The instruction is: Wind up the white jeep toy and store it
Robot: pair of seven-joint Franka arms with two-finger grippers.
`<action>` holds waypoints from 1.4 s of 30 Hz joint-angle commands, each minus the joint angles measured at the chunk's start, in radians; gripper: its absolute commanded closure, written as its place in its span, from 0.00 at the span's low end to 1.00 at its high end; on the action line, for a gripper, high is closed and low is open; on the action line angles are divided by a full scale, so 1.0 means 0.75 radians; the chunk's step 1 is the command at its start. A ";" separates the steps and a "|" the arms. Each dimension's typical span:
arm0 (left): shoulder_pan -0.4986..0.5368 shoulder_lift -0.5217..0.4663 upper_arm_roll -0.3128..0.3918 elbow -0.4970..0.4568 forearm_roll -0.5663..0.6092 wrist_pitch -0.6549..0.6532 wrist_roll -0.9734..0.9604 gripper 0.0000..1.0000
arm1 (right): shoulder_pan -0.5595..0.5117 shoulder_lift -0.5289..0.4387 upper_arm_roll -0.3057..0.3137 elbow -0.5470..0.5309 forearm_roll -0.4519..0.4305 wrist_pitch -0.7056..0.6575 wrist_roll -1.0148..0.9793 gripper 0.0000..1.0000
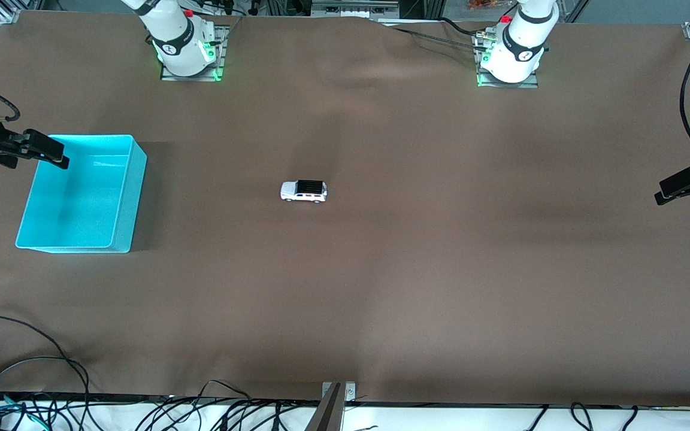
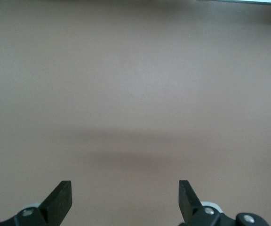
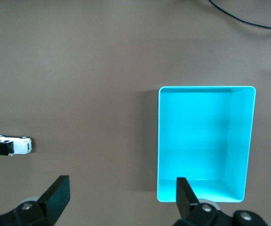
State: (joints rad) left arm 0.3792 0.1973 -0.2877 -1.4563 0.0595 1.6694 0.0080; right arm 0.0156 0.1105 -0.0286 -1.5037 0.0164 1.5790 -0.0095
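The white jeep toy [image 1: 303,191] stands on its wheels on the brown table near the middle; it also shows in the right wrist view [image 3: 8,145]. The cyan bin [image 1: 138,179] stands empty toward the right arm's end of the table and shows in the right wrist view [image 3: 206,136]. My right gripper [image 1: 51,152] is open and empty, raised over the bin's outer rim [image 3: 121,193]. My left gripper [image 1: 674,188] is open and empty, raised over bare table at the left arm's end [image 2: 125,197]. Both grippers are well away from the jeep.
The brown table cover [image 1: 441,269] has shallow wrinkles near the arm bases. Loose black cables [image 1: 33,371] lie along the table edge nearest the front camera, and a cable [image 1: 689,102] hangs by the left gripper.
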 commanded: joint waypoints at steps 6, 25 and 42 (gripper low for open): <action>0.008 -0.046 -0.001 -0.046 -0.040 -0.013 0.038 0.00 | -0.002 0.002 -0.003 0.019 0.013 -0.017 0.009 0.00; 0.008 -0.046 0.001 -0.046 -0.040 -0.033 0.038 0.00 | 0.004 0.002 -0.001 0.017 0.019 -0.025 0.117 0.00; 0.006 -0.048 -0.001 -0.044 -0.040 -0.039 0.026 0.00 | 0.000 0.002 -0.001 0.011 0.019 -0.027 0.107 0.00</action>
State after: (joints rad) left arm 0.3792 0.1922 -0.2890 -1.4651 0.0594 1.6475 0.0087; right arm 0.0172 0.1120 -0.0276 -1.5037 0.0164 1.5769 0.0671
